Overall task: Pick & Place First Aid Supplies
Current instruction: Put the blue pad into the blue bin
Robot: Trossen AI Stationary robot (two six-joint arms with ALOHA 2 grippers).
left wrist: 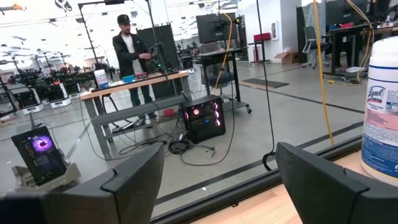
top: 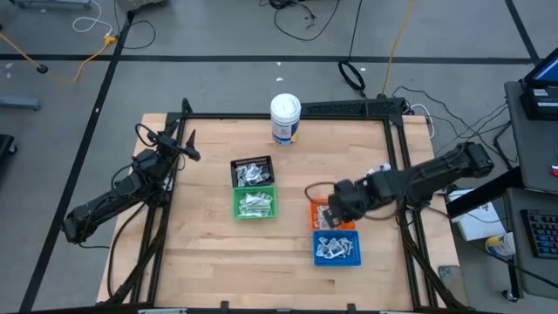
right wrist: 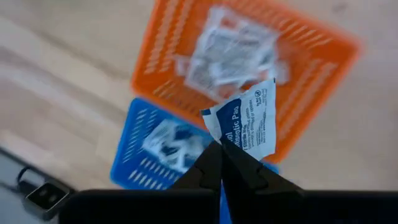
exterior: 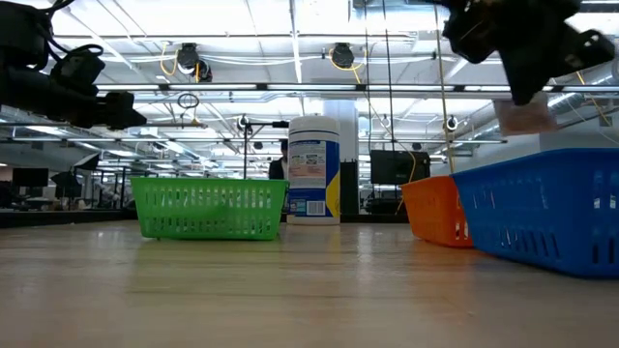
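Note:
My right gripper (top: 335, 208) hangs above the orange basket (top: 324, 212), shut on one white packet with blue print (right wrist: 245, 121). In the low view that packet (exterior: 527, 116) hangs below the gripper (exterior: 522, 68), above the basket rims. More packets lie in the orange basket (right wrist: 311, 74), the blue basket (top: 336, 249), the black basket (top: 251, 171) and the green basket (top: 255, 203). My left gripper (top: 187, 141) waits open at the table's left far side, clear of everything. My right gripper pinches the white packet by its lower edge (right wrist: 231, 142) between the two fingertips (right wrist: 208, 163). The fingers point down from above. The packet is lifted clear over the orange and blue baskets (right wrist: 158, 146), standing out flat past the fingertips.
A white cylindrical canister (top: 285, 119) stands at the table's far edge, also in the left wrist view (left wrist: 382, 124). The black and green baskets sit mid-table, the orange and blue ones to the right. Bare wood lies at the near left. A person (left wrist: 132, 56) stands far behind the table.

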